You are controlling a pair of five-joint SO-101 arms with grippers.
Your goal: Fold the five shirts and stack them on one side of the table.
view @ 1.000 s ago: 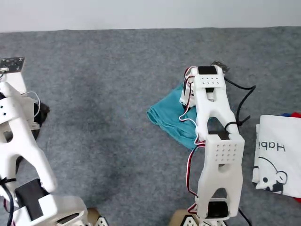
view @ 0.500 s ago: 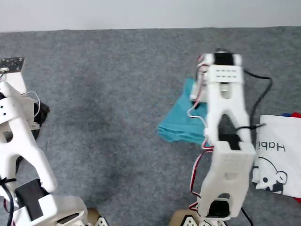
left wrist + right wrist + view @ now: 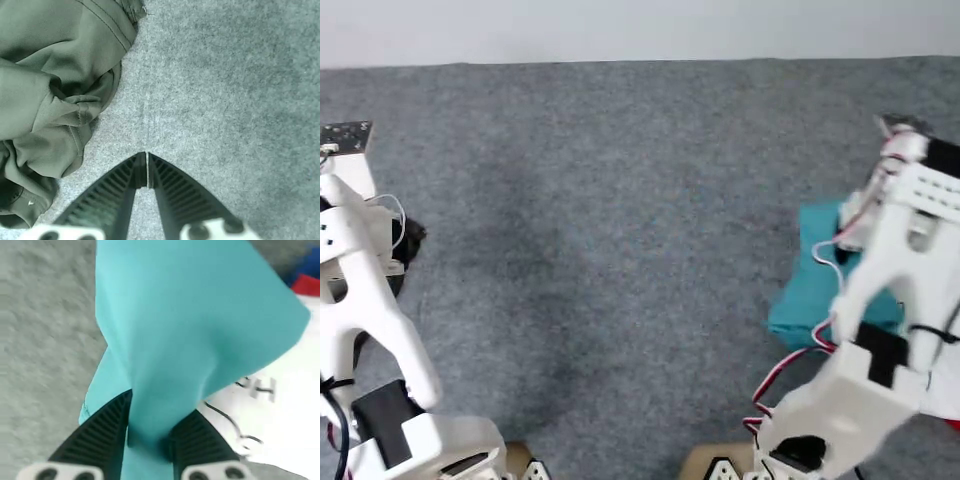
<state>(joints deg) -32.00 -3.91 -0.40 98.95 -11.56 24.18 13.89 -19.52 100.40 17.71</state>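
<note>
The right claw (image 3: 147, 430) is clamped on a fold of the teal shirt (image 3: 190, 330), which hangs from it at the counter's right side. The white shirt (image 3: 285, 405) lies beneath, and red fabric (image 3: 307, 284) peeks out beyond. This looks like the stacking step for 1 of the 5 shirts: the next move calls for lowering the teal shirt squarely onto the white shirt before letting go, so the fold holds. The left claw (image 3: 147, 172) is pressed together and empty, just beside a crumpled olive shirt (image 3: 45, 85) not yet folded. The counter (image 3: 620, 200) wears grey felt, and a pale wall (image 3: 620, 30) closes its far edge.
</note>
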